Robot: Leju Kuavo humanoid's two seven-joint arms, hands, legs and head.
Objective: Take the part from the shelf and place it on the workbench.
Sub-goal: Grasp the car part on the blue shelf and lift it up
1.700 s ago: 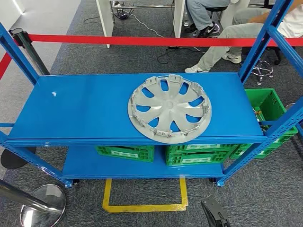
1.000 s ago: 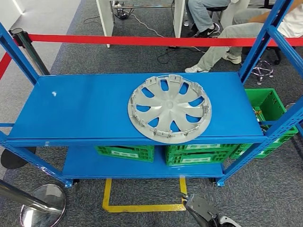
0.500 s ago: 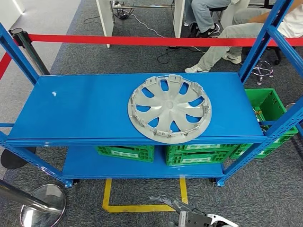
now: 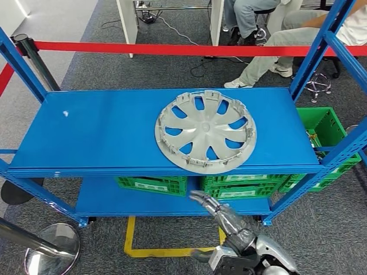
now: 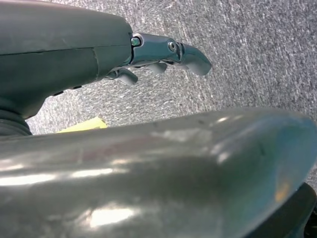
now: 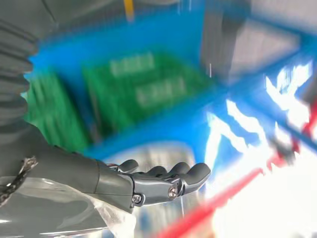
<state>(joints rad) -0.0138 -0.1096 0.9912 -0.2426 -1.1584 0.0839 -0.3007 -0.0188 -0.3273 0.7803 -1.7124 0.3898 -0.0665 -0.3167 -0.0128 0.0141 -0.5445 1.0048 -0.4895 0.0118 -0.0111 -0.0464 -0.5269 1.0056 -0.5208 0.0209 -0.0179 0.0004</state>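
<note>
Head view: the right hand (image 4: 225,220), fingers apart and empty, has risen from below the frame toward the near edge of the blue shelf (image 4: 86,132), where the silver part (image 4: 205,130) lies untouched, the grasp yet to begin.

The robot's right hand (image 4: 221,213) is built of dull grey metal segments, with darker fingers (image 6: 176,174) ending in smooth rounded tips. Small round screws dot the finger links in the right wrist view, and a grey ribbed cover (image 6: 13,94) wraps the wrist behind them. A thin braided cable (image 6: 17,176) runs beside the thumb's base. Behind the hand, the right arm (image 4: 268,252) shows glossy silver shells over a dark block. The left hand (image 5: 164,52) has the same steel-grey fingers fixed with round screws, a green dot at the knuckle, below a smooth dark grey cover (image 5: 56,44).
</note>
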